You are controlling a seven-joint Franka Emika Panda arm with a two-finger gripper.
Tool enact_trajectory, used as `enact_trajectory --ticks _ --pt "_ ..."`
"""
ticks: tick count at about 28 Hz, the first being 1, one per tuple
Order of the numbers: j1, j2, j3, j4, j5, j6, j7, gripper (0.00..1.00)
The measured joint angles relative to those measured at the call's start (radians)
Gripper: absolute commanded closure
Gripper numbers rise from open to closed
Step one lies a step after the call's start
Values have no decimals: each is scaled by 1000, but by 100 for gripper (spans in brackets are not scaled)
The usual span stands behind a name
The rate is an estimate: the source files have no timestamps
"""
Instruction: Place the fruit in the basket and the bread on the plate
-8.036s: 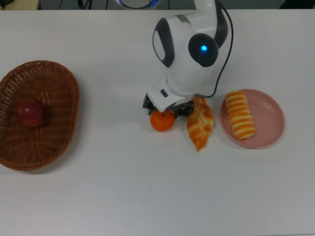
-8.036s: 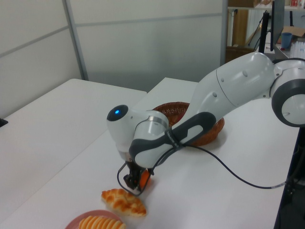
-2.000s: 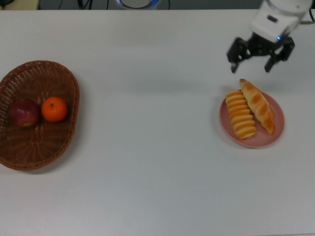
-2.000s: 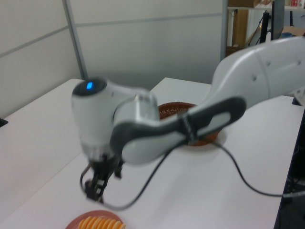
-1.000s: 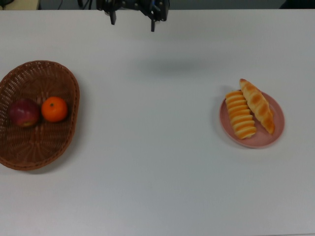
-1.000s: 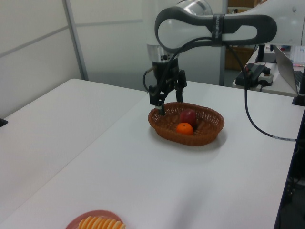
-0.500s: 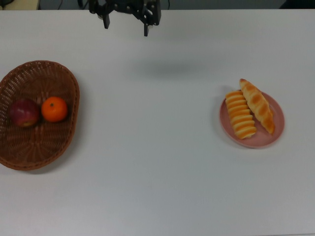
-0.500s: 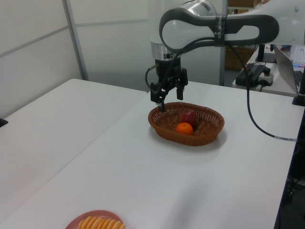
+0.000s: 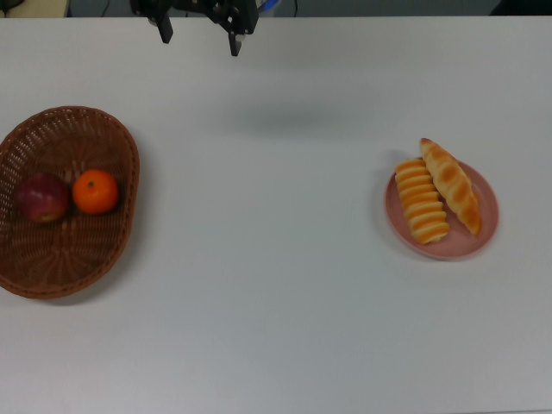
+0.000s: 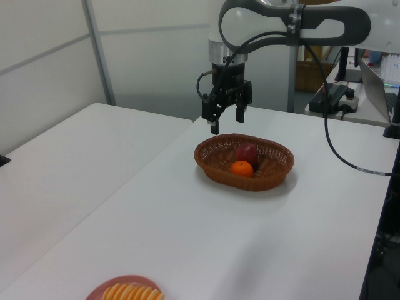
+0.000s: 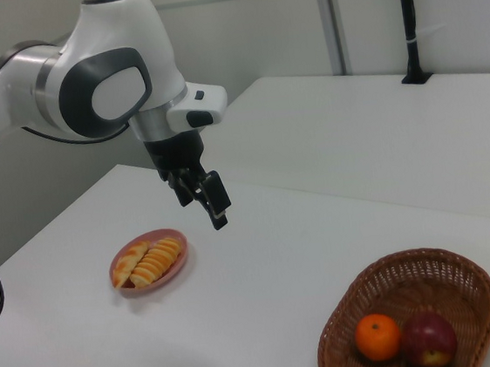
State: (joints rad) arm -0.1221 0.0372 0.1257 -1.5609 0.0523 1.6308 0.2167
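Apple: the dark red apple lies inside the basket, at the far left of the top view; in the right view it sits at the lower right of the frame, just beside the orange.
Orange: the orange lies in the basket too, to the right of the apple in the top view and close enough that they look to be touching.
Basket: the brown wicker basket stands on the white table at the left edge of the top view, holding both fruits and nothing else.
Striped roll: the ribbed roll rests on the plate, on its left half in the top view.
Braided pastry: the braided pastry lies alongside the roll on the plate, its upper tip reaching past the rim.
Plate: the pink plate sits at the right of the top view, well apart from the basket.
Gripper: the gripper hangs in the air above the table near the basket's far side in the left view, at the top edge of the top view; its jaws are spread wide and hold nothing.
Done: both fruits are in the basket and both breads are on the plate.
Left: as far as I can judge, nothing; the task looks complete.
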Motion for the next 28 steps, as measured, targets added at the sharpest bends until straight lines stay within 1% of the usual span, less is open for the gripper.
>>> enact_trajectory --ticks 12,15,21,23,26,28 --pt "0 0 0 4 0 0 -4 0" --pt "0 -1 0 5 0 0 -25 0" --pt "0 -2 0 5 -2 -1 -112 0" --pt "0 -3 0 5 -9 -2 -126 0" --pt "1 -3 2 4 -37 -2 -136 0" --pt "3 -3 3 3 -46 -2 -136 0"
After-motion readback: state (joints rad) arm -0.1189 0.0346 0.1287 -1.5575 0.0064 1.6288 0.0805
